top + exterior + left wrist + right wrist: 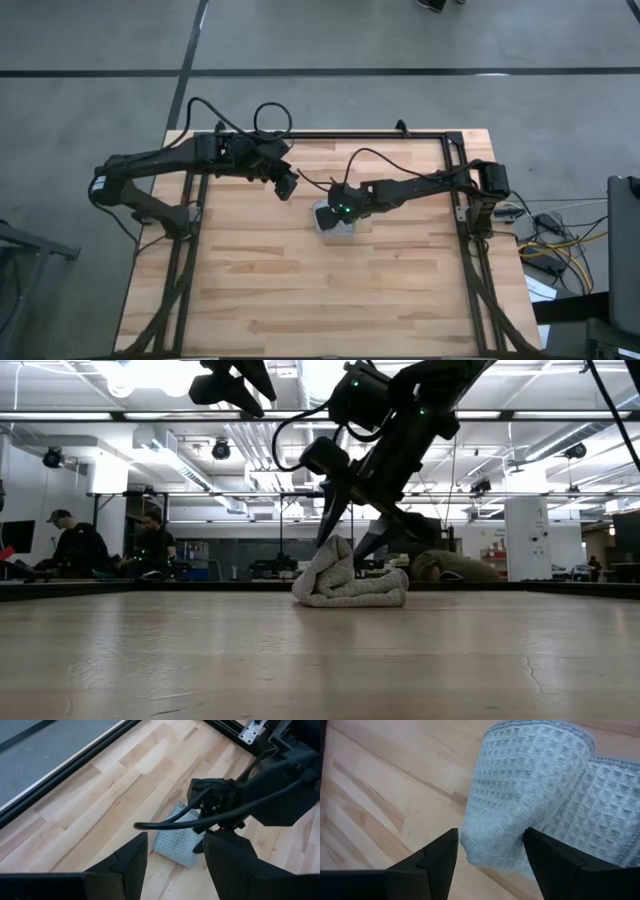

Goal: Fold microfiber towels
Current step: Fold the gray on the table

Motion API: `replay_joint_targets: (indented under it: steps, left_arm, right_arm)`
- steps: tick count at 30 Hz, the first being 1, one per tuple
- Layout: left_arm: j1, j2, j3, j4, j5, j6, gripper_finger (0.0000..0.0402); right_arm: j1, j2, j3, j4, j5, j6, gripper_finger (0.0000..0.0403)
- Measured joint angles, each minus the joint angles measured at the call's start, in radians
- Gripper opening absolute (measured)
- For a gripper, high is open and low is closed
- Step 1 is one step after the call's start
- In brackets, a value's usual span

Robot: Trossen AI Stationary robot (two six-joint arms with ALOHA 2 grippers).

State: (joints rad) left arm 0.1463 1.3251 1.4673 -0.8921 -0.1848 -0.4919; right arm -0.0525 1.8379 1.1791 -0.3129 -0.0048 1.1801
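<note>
Light wood plank tabletop (300,290) with black frame rails, grey floor around it, open workshop behind with ceiling lights and two seated people (75,545) far off at the low view's left edge; microfiber towel (333,222) sits near the tabletop centre, bunched into a small folded bundle, pale grey-blue waffle weave, one fold standing up higher than the rest in the low view, flat part lying toward the right arm's side; white tag not visible from any view.

Right end effector (490,855) directly over the towel, fingers spread and released, one finger each side of the raised fold; fingers look just clear of the cloth, possibly brushing it, hard to tell from the wrist view; nothing grasped; green light lit on that wrist; black cable looping off the arm.

Left end effector (172,855) raised above the tabletop, near the towel on the left arm's side, well off the surface, fingers spread, holding nothing; its wrist view looks down on the towel and the right arm over it.
</note>
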Motion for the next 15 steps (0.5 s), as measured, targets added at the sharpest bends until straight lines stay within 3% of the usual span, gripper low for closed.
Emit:
replay_joint_targets:
  steps: [7, 15]
  left_arm:
    - [0.000, 0.000, 0.000, -0.001, 0.000, 0.000, 0.0195]
    - [0.000, 0.000, 0.000, -0.004, 0.000, 0.000, 0.0195]
  right_arm:
    - [0.000, 0.011, 0.035, 0.002, 0.002, -0.036, 0.0204]
    - [-0.008, 0.001, 0.038, -0.036, 0.005, -0.058, 0.0100]
